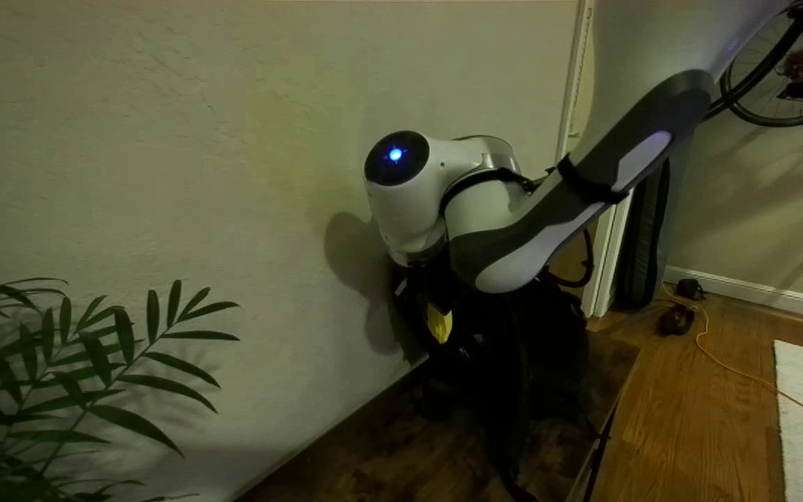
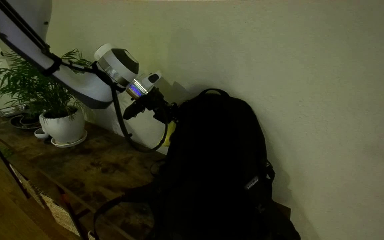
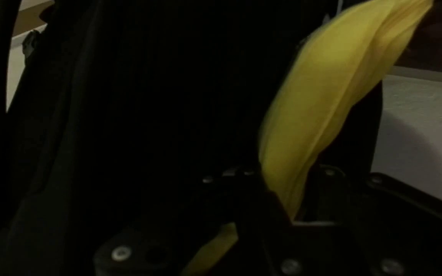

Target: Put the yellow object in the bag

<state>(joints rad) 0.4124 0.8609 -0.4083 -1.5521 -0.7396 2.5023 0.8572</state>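
Observation:
A soft, bright yellow object (image 3: 313,103) shows in the wrist view, pinched at its lower end between the fingers of my gripper (image 3: 288,188). Another strip of it shows lower left, behind the dark finger linkage. In both exterior views the yellow object (image 1: 439,325) hangs below the gripper (image 2: 171,114). The bag (image 2: 212,156), a large black backpack, stands upright against the wall with its top loop raised. Gripper and yellow object (image 2: 168,135) are close by its upper side, and its edge covers part of both. Darkness hides the bag's opening and whether the object touches it.
The wall (image 2: 328,100) runs close behind the bag and the wrist. Straps (image 2: 125,196) spread over the dark wooden tabletop (image 2: 88,163). A potted plant (image 2: 63,125) stands further along the table. The arm's looping cable (image 2: 120,123) hangs near the gripper.

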